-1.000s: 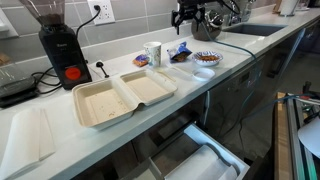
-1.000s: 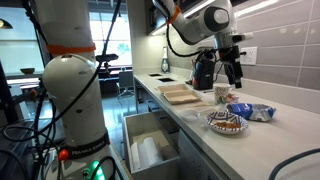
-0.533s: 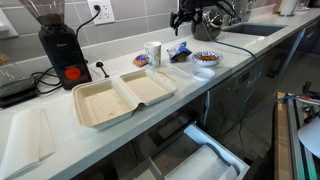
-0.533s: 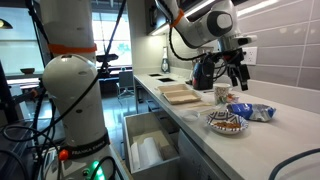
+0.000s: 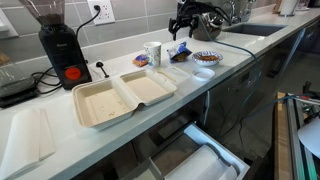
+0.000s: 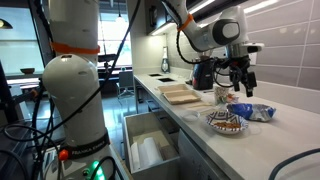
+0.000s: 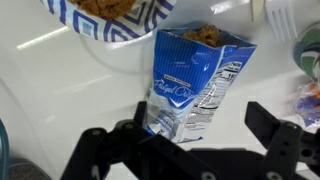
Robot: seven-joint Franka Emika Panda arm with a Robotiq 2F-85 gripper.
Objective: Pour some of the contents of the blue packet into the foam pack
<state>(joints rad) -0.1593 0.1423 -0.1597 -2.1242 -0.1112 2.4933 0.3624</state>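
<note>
1. Setting: a kitchen with a long white counter [image 5: 55, 100] along a grey tiled wall. A sink [image 5: 250, 30] is set in at the far end, and an open drawer [image 5: 205, 155] stands out below the front edge.
2. Robot: the white base [image 6: 75, 85] fills the 9 o'clock side of an exterior view, and the arm reaches out over the counter.
3. Foam pack [image 5: 125, 97]: it lies opened flat with both square halves facing up. It is at 7 o'clock from the cup and well apart from the blue packet.
4. Grinder [image 5: 58, 45]: black, against the wall, at 10 o'clock from the foam pack.
5. Folded paper towel [image 5: 28, 135]: flat and white, at 8 o'clock from the foam pack.
6. Gripper [image 7: 190, 150]: the jaws are spread wide and grip nothing. In an exterior view it hangs above the packet and apart from it.
7. Bowl [image 7: 140, 18]: blue-patterned and holding brown pieces, it sits just beside the packet, at 11 o'clock from it in the wrist view.
8. Cup [image 5: 153, 53]: white and upright, at 9 o'clock from the packet.
9. Blue packet [image 7: 190, 85]: it rests on the counter between the two spread fingers, with its printed face towards the wrist camera and its opened mouth at 12 o'clock.
10. Snack pieces [image 7: 205, 36]: golden-brown, showing inside the packet's mouth.
</note>
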